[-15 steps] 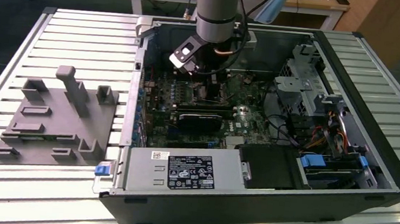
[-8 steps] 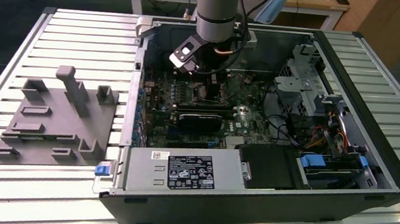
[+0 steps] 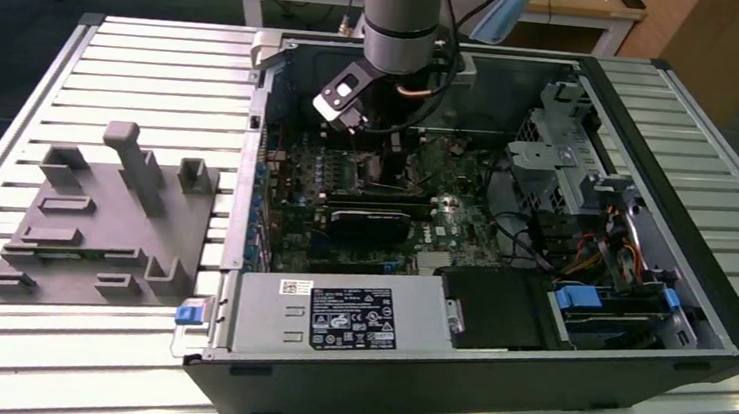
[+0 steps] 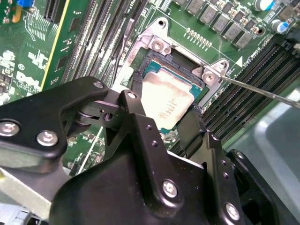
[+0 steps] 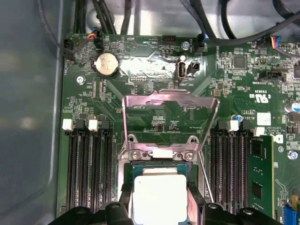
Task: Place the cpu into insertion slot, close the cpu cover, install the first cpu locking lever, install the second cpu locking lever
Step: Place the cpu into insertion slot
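The cpu [image 4: 166,91] [image 5: 159,190], a square chip with a dull silver top, lies level in the insertion slot [image 4: 157,58] [image 5: 154,165] on the green board. My gripper [image 4: 161,107] [image 5: 160,199] [image 3: 371,152] is shut on the cpu, one black finger [image 4: 133,110] against each of two opposite edges. The cpu cover [image 5: 140,105], a silvery frame with a square window, is swung open and lies back from the slot. A thin metal locking lever [image 4: 262,91] [image 5: 205,176] stands free beside the socket.
Black memory slots [image 5: 86,168] flank the socket on both sides. A long black card [image 3: 376,218] lies just in front of it. The power-supply box [image 3: 333,316] fills the case's near side. A grey fixture [image 3: 101,214] stands on the exterior view's left.
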You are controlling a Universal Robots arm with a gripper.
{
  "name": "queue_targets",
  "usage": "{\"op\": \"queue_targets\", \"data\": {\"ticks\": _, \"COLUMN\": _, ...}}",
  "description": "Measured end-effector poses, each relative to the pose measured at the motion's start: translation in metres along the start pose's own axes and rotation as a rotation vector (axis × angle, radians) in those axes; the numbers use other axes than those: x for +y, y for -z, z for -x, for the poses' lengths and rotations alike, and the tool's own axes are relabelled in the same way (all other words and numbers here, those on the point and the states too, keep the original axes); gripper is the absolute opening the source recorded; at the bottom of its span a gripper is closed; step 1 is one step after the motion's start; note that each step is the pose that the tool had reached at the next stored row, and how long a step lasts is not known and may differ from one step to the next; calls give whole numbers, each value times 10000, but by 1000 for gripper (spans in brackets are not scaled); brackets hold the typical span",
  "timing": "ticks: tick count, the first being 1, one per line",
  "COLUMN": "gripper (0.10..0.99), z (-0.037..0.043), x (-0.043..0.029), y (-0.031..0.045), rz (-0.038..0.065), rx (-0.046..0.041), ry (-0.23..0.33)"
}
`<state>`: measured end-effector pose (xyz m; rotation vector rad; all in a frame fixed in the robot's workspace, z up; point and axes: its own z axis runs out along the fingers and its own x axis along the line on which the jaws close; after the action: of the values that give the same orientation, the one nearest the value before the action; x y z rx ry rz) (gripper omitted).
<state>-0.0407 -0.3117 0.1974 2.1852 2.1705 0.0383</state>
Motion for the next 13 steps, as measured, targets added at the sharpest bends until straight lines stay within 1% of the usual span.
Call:
{"op": "queue_targets", "data": {"ticks": 2, "gripper": 541, "z": 1, "x": 0, "y": 0, "rz": -7, "rx": -16, "ry": -182}}
{"op": "queue_targets", "data": {"ticks": 4, "gripper": 541, "z": 7, "x": -1, "y": -5, "rz": -7, "rx": -18, "ry": -247}}
{"op": "queue_targets", "data": {"ticks": 13, "gripper": 541, "z": 31, "x": -9, "y": -26, "rz": -6, "rx": -16, "ry": -213}}
